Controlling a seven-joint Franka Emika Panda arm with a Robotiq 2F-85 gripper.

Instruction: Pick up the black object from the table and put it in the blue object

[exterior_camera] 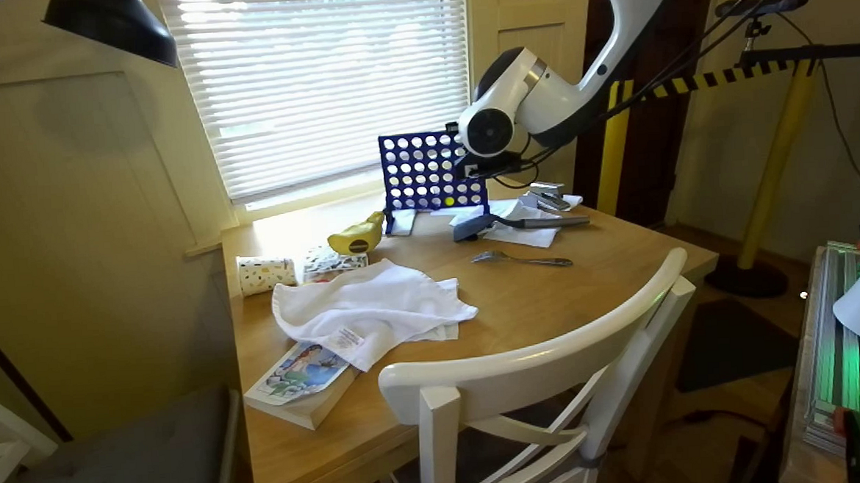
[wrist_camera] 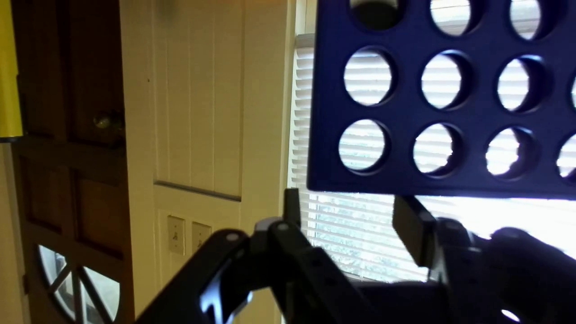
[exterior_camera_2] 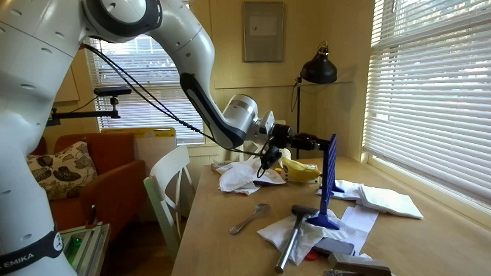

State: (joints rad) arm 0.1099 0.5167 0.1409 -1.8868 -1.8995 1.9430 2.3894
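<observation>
The blue grid panel point(exterior_camera: 418, 173) stands upright on its feet near the window, with a yellow disc point(exterior_camera: 449, 201) in its bottom row. It also shows in an exterior view point(exterior_camera_2: 329, 176) nearly edge-on, and in the wrist view point(wrist_camera: 328, 135). My gripper point(exterior_camera_2: 323, 144) is at the panel's top edge. In the wrist view my gripper point(wrist_camera: 351, 216) has its fingers apart, with nothing seen between them, beside the panel's corner. A dark rounded shape point(wrist_camera: 377, 15) fills part of one hole in the end column. I cannot tell whether it is the black object.
A dark-headed tool with a metal handle point(exterior_camera_2: 289, 244), white papers and a grey stapler point(exterior_camera_2: 361, 267) lie near the panel. A metal utensil point(exterior_camera: 523, 259), yellow banana point(exterior_camera: 360, 238), white cloth point(exterior_camera: 374, 303) and book point(exterior_camera: 305, 388) lie on the table. A chair point(exterior_camera: 540, 375) stands at its edge.
</observation>
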